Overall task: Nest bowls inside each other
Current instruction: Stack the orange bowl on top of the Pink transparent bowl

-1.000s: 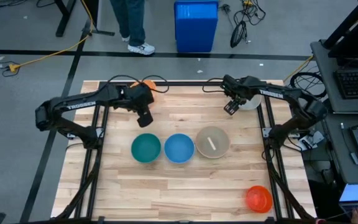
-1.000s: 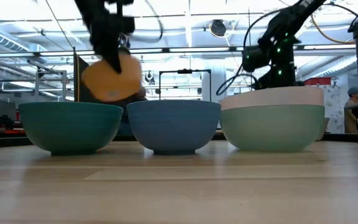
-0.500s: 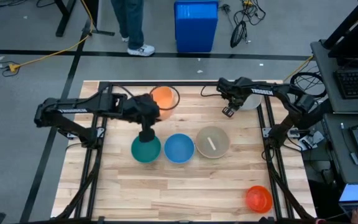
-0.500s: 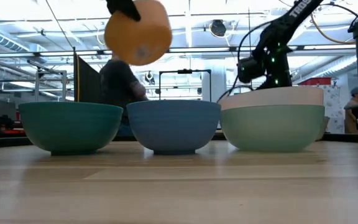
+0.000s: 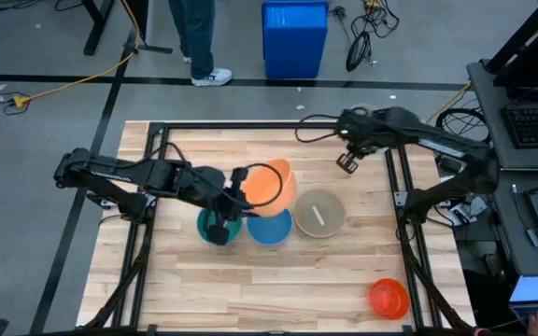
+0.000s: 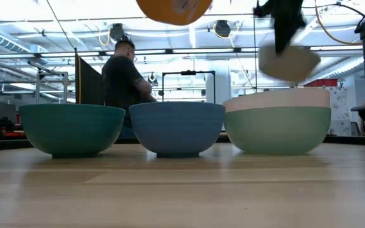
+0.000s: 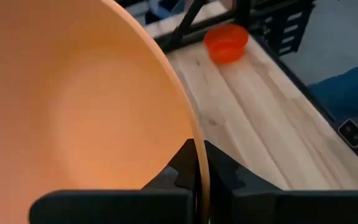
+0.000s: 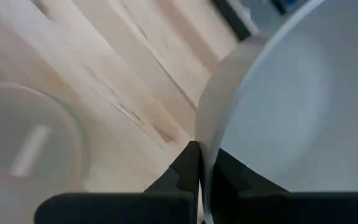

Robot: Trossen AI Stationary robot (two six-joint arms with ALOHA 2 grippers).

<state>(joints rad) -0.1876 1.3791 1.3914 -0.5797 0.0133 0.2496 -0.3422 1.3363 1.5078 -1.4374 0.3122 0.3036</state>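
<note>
My left gripper is shut on an orange bowl, which hangs high over the blue bowl. On the table stand in a row a teal bowl, the blue bowl, and a pale pink bowl nested in a sage green one. At the far right my right gripper is shut on a grey-white bowl, held in the air. A red-orange bowl sits alone at the near right. My left gripper pinches the orange bowl's rim, one finger inside the bowl and one outside. The bowl is lifted clear and tilted, its bottom turned partly toward the near edge. My right gripper pinches the grey-white bowl's rim, one finger inside and one outside, coming from above at a slant. The bowl hangs below the fingers, clear of the table.
Black frame rails run along the table's left, right and far sides. A big blue bin stands on the floor past the far edge, and a person is in the room behind. Bare wood lies at the near left.
My left gripper has carried the orange bowl from the far left up and toward the right and near side, turning it, until it hangs above the blue bowl. My right gripper has taken hold of the grey-white bowl and raised it off the table.
</note>
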